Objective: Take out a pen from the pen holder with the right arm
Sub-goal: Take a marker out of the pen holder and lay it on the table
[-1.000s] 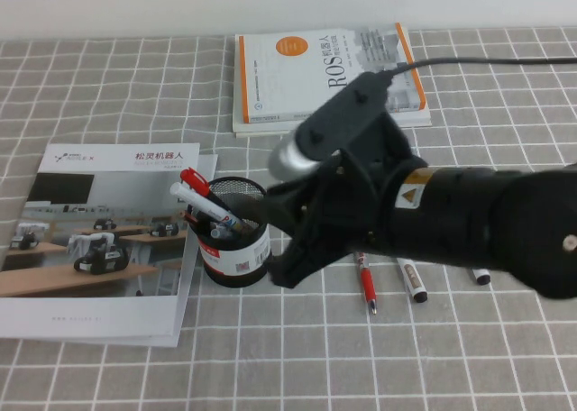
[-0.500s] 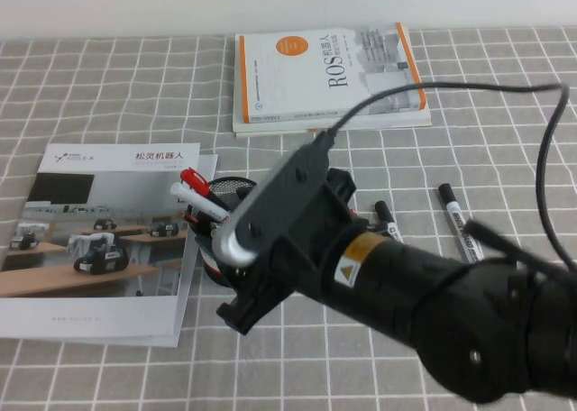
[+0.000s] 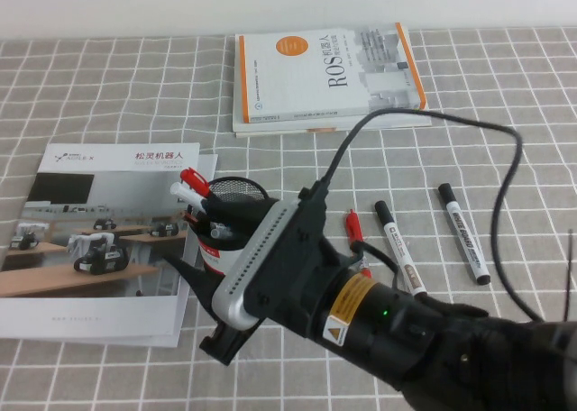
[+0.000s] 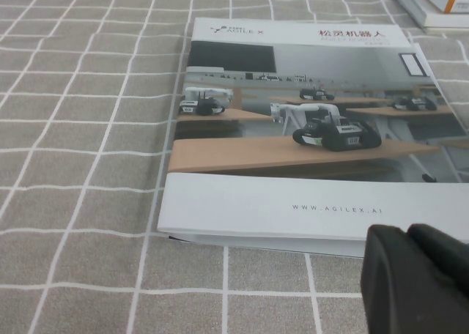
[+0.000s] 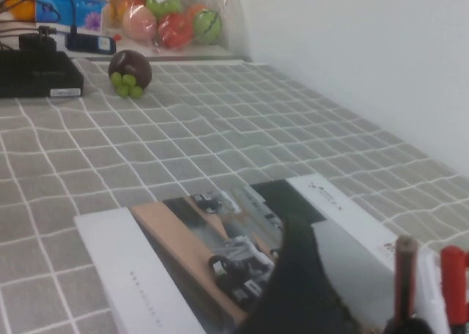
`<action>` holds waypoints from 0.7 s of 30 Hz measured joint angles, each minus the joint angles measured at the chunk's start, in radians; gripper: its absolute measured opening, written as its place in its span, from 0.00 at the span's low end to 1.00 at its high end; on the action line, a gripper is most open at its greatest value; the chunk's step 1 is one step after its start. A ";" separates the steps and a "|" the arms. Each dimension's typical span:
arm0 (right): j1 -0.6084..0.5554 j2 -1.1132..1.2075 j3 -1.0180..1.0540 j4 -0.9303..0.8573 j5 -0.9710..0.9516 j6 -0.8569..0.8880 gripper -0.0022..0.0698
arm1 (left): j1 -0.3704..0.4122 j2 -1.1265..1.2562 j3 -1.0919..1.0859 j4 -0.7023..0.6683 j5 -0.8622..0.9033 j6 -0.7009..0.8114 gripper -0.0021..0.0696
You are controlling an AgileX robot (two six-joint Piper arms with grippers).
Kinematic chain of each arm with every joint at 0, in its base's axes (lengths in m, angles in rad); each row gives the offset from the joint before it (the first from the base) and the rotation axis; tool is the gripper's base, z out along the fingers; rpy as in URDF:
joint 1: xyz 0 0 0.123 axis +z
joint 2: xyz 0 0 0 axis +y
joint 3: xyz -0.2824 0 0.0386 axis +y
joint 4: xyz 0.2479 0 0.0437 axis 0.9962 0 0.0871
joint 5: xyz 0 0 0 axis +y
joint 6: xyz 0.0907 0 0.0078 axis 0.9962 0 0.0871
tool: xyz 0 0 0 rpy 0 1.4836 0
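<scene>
— where's the pen holder (image 3: 236, 195)?
— left of the table's (image 3: 505, 95) middle, at the brochure's (image 3: 108, 240) right edge, pens (image 3: 192, 178) inside.
— and the right gripper (image 3: 203, 312)?
— spread wide, empty, just before it. the left gripper (image 4: 412, 242) hangs by the brochure's front edge.

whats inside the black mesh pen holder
A red-capped pen and a white marker stick out of the black mesh pen holder. The open right gripper and its wrist, in front of it, hide the rest. The left gripper hovers by the white brochure.
</scene>
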 joint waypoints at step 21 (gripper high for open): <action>-0.011 0.180 -0.069 0.067 -0.155 0.009 0.62 | 0.000 0.000 0.000 0.000 0.000 0.000 0.02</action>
